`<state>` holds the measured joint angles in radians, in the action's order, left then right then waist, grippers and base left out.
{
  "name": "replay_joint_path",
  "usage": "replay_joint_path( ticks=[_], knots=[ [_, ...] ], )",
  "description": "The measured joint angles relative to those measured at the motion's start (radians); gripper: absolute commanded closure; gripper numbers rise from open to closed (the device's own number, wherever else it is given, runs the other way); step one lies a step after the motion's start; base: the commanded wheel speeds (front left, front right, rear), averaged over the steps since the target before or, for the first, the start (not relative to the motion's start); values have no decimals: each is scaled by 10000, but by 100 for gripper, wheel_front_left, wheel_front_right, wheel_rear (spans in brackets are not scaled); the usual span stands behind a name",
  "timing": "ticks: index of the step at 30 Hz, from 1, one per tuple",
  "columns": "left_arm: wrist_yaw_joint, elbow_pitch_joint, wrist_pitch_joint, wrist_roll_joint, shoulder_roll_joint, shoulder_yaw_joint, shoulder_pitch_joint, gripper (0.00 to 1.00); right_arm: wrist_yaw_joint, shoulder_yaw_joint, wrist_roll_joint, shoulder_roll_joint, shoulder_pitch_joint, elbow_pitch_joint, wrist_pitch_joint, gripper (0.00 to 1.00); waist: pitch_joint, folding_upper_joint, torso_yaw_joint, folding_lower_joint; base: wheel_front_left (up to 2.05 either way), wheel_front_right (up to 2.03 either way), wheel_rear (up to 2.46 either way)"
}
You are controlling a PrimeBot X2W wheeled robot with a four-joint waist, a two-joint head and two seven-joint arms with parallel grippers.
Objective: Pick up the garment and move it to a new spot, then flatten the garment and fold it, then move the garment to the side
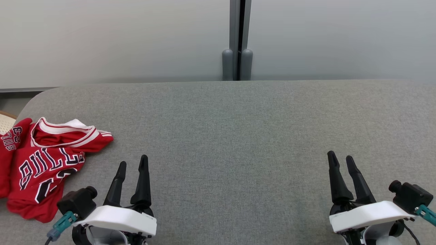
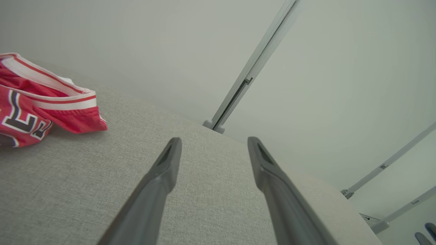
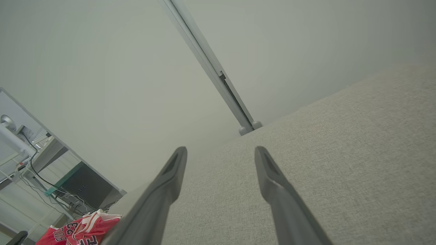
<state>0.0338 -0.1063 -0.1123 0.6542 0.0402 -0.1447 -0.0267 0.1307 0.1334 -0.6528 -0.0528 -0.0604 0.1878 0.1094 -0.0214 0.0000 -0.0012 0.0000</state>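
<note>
**A:** Nearest first: where do the pincers stand?

**B:** Both are held up above the near edge of the desk. The left pincer has its two fingers spread with nothing between them. The right pincer is the same, well apart from it on the other side. Neither touches cloth.

**A:** And the garment?

**B:** The red jersey lies crumpled on the desk just to the left of the left pincer, near the desk's rounded left corner. Its collar is rumpled up and the lettering is creased. I can't tell whether its outermost part hangs over the edge.

**A:** So how far along is the task?

**B:** I'd judge nothing is done yet. The jersey hasn't been picked up, so moving, flattening, folding and setting aside are all left.

**A:** Is there room to work?

**B:** Plenty. The grey top is bare from the jersey across the middle and out past the right pincer, so a new spot in the centre looks easy. The left edge is the one to mind. The jersey sits close to it, and a careless drag could pull it off. Further back the desk ends in a straight edge beneath a pale wall with a grey post in the middle, so a reach that far would want care.
</note>
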Motion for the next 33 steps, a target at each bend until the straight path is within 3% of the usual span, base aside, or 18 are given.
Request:
replay_joint_path(
  ticks=[20,33],
  knots=[
    [378,416,-527,-1988,25,-401,33,0,0,-25,2278,-17,4,-63,537,0,-38,0,-16,0,0,0,0],
    [380,606,-819,-3078,40,-447,186,0,0,-268,3354,42,31,58,809,0,-64,0,4,0,0,0,0]
  ],
)
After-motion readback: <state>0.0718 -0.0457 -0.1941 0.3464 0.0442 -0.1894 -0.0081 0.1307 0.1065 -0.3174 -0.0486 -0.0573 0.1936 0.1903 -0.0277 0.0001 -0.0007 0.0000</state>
